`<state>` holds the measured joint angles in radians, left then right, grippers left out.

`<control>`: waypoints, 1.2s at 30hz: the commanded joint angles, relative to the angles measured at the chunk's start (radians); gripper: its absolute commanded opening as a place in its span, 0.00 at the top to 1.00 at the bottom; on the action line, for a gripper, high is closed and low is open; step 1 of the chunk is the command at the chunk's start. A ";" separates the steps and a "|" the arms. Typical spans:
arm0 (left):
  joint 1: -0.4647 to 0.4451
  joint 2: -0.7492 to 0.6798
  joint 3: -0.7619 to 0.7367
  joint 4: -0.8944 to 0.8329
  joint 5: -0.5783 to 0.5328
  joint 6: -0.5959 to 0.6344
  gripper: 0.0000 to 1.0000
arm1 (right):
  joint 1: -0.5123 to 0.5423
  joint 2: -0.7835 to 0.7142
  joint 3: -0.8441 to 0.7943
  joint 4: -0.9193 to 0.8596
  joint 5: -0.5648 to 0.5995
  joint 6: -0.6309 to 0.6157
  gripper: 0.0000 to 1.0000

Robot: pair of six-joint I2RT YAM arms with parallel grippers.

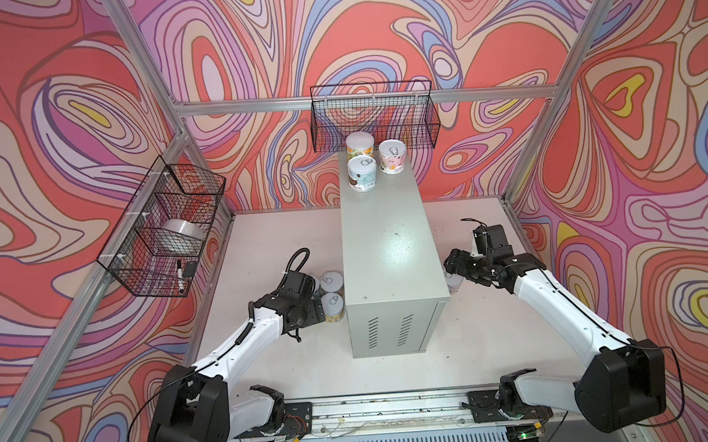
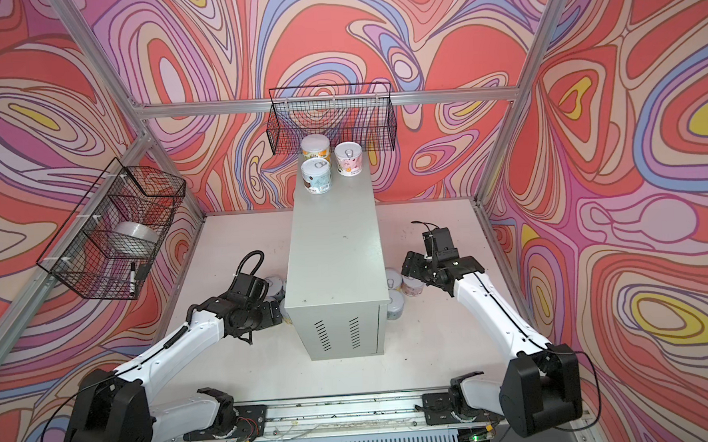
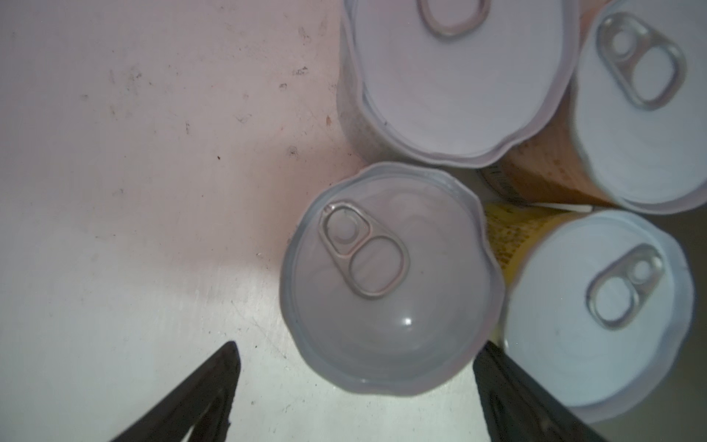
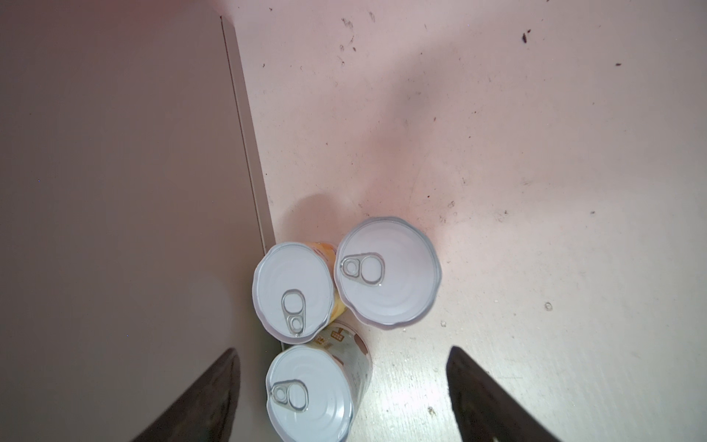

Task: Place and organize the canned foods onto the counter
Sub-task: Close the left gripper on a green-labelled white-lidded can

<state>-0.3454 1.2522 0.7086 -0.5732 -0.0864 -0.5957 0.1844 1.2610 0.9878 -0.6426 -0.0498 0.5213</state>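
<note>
The left end effector (image 3: 357, 346) is released, its fingers spread wide and gripping nothing. The nearest can (image 3: 390, 279) stands upright just ahead of it, its near rim between the fingertips. Three more cans (image 3: 597, 306) are packed together beyond it and to one side.

The right end effector (image 4: 343, 349) is also released and empty. It is poised above a cluster of three upright cans (image 4: 388, 269), the closest directly ahead of its fingers, and the group sits close beside the wall of the grey cabinet (image 1: 387, 245).

That leaves seven cans on the white worktop (image 1: 262, 243), none grasped yet. Far beyond both end effectors, at the back end of the cabinet top, three placed cans (image 1: 362, 172) stand upright in a tight group. By my reckoning the job is under a third done, and most of the cabinet top lies bare.
</note>
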 commanded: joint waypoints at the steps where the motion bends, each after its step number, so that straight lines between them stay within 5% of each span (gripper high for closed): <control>1: 0.000 0.039 0.001 0.057 -0.052 -0.012 0.04 | -0.005 -0.036 -0.024 0.020 0.006 0.015 0.13; 13: 0.009 0.200 0.061 0.139 -0.067 -0.024 0.06 | -0.004 -0.031 -0.041 0.032 0.016 -0.001 0.13; 29: 0.008 0.222 -0.032 0.223 -0.073 -0.041 0.26 | -0.005 -0.029 -0.039 0.040 0.007 0.007 0.14; 34: 0.009 0.197 -0.052 0.248 -0.041 -0.030 0.57 | -0.005 -0.022 -0.023 0.034 0.002 0.014 0.15; 36: 0.009 0.182 -0.049 0.233 -0.041 -0.021 0.83 | -0.005 -0.023 -0.015 0.029 0.005 0.016 0.15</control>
<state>-0.3397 1.4277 0.6910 -0.3492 -0.1394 -0.6144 0.1844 1.2331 0.9607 -0.6159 -0.0444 0.5270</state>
